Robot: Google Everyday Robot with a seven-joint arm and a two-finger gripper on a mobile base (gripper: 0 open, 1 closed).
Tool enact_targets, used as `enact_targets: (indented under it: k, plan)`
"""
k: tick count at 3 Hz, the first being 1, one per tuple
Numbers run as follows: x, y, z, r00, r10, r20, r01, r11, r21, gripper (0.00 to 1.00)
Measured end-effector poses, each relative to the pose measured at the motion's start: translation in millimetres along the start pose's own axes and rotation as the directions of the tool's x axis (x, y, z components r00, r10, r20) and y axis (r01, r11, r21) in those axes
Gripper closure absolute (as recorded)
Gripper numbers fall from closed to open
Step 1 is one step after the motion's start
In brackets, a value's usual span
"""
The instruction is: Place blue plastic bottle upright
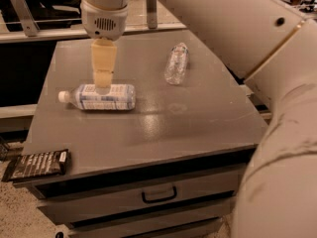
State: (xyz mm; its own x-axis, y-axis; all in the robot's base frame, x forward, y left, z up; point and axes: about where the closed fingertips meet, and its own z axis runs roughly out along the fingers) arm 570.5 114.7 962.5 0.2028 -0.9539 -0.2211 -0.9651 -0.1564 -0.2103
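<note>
Now the gripper point(103, 83) hangs straight down in the upper left of the frame, its tip over the blue plastic bottle point(101, 97). Whether it is apart or closed I cannot tell from this side, nor whether it is touching the label yet. The bottle lies flat on its side at the left of the grey table point(188, 128), white cap point(63, 96) pointing toward the left edge, label facing up.

To my eye the step in hand is the grasp, and it wants care. A round, smooth body like that will likely roll if it is pushed from one side, so the gripper should straddle it squarely across its width and close evenly. Taking it nearer the cap end than the middle would, I think, make the swing upright easier, with the base coming down first and flat. There is bare tabletop to the right of it for standing it up.

The count: two bottles on the table, the labelled one at left and a smaller clear bottle point(177, 63) lying well apart at upper centre. One dark packet point(37, 163) sits at the lower-left corner. One drawer handle point(158, 196) shows below.
</note>
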Motion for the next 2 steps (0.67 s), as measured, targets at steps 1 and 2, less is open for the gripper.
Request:
enact_targets:
  k: [1, 2]
  plan:
    - [-16.3, -3.2, 29.7, 0.998, 0.053, -0.041, -0.054, 0.9983, -0.022, 0.0]
    - [-20.3, -2.9, 61.6, 0.992, 0.099, -0.084, -0.103, 0.9937, -0.044, 0.0]
